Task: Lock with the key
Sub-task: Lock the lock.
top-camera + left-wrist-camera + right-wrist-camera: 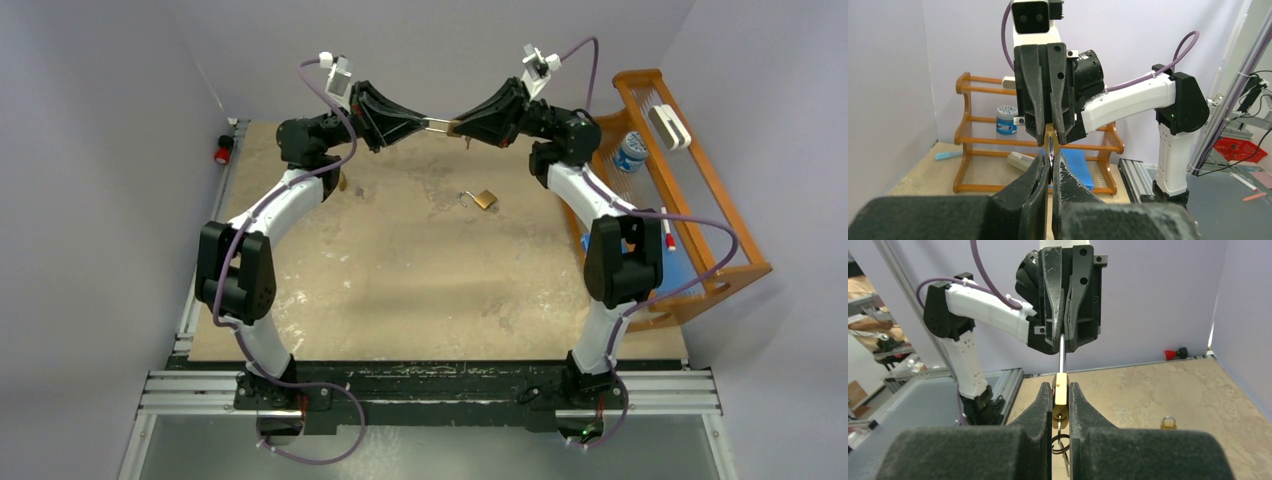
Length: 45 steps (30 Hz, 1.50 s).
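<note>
Brass padlock (1061, 391), small and rectangular, hangs in the air between the two arms over the far middle of the sandy tabletop (400, 290), not touching it. The right gripper (462, 128) has its black fingers pressed narrow against both flat sides of the lock's body. The left gripper (425, 124) faces it, pinched tight on the top of the lock's steel shackle (1062, 352), which stands pulled out of the body. A ring of keys (1060, 441) dangles from the lock's lower end, between the right fingers. A second brass padlock (484, 199) lies on the tabletop nearer the arm bases, its shackle swung open. Another small padlock (1168, 423) stands upright beside the left arm. An orange wooden rack (700, 190) sits at the table's right edge.
</note>
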{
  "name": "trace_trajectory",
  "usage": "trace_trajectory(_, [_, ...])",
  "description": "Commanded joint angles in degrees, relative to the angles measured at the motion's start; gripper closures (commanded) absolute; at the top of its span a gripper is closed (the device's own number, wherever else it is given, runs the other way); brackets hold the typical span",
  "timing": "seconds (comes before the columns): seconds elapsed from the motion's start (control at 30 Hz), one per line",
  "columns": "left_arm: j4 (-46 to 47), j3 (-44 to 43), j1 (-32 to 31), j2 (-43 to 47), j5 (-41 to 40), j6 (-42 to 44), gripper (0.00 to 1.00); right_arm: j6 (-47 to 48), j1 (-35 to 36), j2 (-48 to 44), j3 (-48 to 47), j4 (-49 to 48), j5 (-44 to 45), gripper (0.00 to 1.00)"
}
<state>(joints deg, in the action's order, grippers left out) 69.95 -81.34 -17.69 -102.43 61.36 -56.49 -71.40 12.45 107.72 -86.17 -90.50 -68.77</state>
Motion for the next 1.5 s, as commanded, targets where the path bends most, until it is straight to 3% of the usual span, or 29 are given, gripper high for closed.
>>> trace_trajectory(0.0, [4.3, 0.6, -3.4, -0.4, -1.2, -0.9, 1.00, -7.6, 4.9, 1.9, -4.9, -9.7, 3.9, 1.00])
trace_trajectory(0.13, [5.5, 1.2, -3.6, -0.5, -1.5, -1.1, 1.00, -12.6, 5.2, 3.7, -7.2, -13.6, 5.6, 1.00])
trace_trajectory(0.4, [9.4, 2.1, -4.7, -1.2, -2.0, -2.5, 1.00, -8.9, 6.7, 2.3, -6.9, -10.9, 6.7, 1.00])
trace_trajectory(0.6, [16.3, 3.2, -4.9, -1.9, -2.6, -6.5, 1.00, -11.9, 6.8, 2.3, -7.5, -13.7, 8.0, 1.00])
trace_trajectory(0.73, [15.2, 1.9, -4.9, -2.5, -2.3, -9.6, 1.00, -4.0, 6.3, -1.2, -2.2, -12.4, 10.6, 1.00])
trace_trajectory(0.9, [21.1, 3.8, -5.2, -1.7, -3.0, -12.5, 1.00, 11.8, 6.2, -5.7, 3.3, -7.2, 12.7, 1.00])
trace_trajectory(1.03, [21.7, 5.0, -5.9, -1.4, -4.9, -12.3, 1.00, 17.3, 6.2, -6.7, 4.2, -6.5, 14.2, 1.00])
trace_trajectory(1.17, [20.0, 5.5, -6.7, -1.4, -6.9, -9.7, 1.00, 15.7, 6.2, -5.5, 2.2, -7.8, 12.8, 1.00])
trace_trajectory(1.33, [17.4, 7.7, -6.9, -0.3, -9.9, -3.2, 1.00, 3.7, 6.2, -1.8, -2.9, -13.7, 9.5, 1.00])
trace_trajectory(1.47, [18.8, 8.2, -7.5, -0.4, -10.1, -3.0, 1.00, 2.8, 7.0, -1.9, -3.0, -13.0, 8.7, 1.00])
